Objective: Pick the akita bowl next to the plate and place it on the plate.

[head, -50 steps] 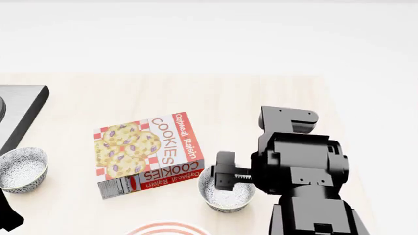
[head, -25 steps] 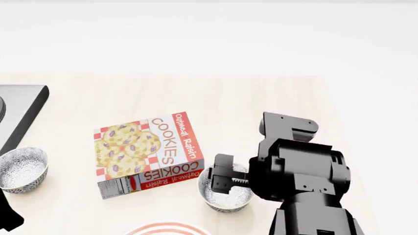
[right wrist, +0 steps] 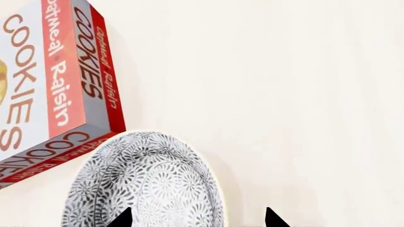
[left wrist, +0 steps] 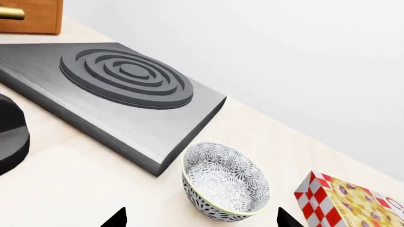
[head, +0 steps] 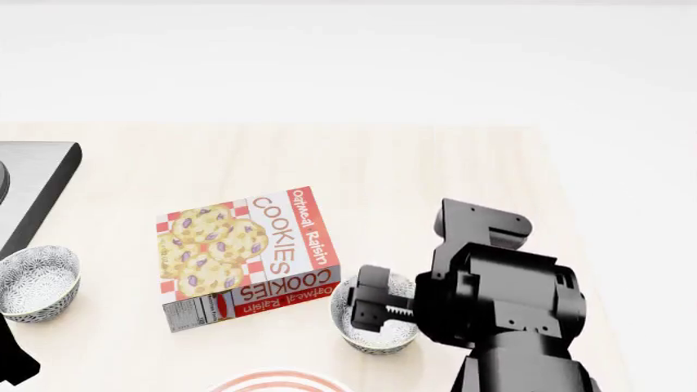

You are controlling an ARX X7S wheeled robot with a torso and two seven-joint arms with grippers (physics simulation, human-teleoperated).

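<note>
In the head view, the right gripper (head: 373,309) is hanging over the akita bowl (head: 374,336), which is sitting beside the cookie box (head: 248,256) and just above the plate (head: 281,382).

In the left wrist view, the left gripper (left wrist: 200,218) is spread wide near another bowl (left wrist: 225,182) by the stove plate (left wrist: 113,97).

In the right wrist view, the wide fingertips (right wrist: 123,218) are straddling the bowl's right rim.
</note>
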